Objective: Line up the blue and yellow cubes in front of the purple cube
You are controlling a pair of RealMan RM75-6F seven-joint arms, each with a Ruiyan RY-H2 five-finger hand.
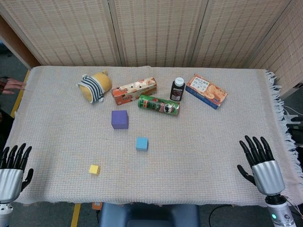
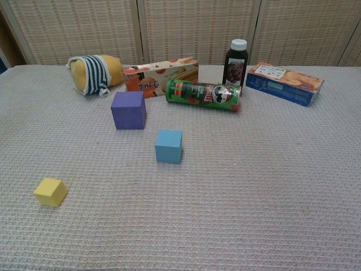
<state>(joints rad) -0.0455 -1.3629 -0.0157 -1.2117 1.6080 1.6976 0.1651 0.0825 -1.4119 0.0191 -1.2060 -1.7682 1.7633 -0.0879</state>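
Note:
The purple cube sits left of the table's middle. A smaller blue cube lies nearer to me and a little to its right. The small yellow cube rests near the front edge, further left. My left hand hovers at the front left corner, fingers spread, holding nothing. My right hand is at the front right edge, fingers spread and empty. Neither hand shows in the chest view.
Along the back stand a yellow plush toy with a striped band, a biscuit box, a green chips can lying on its side, a dark bottle and a blue-orange box. A beige woven cloth covers the table.

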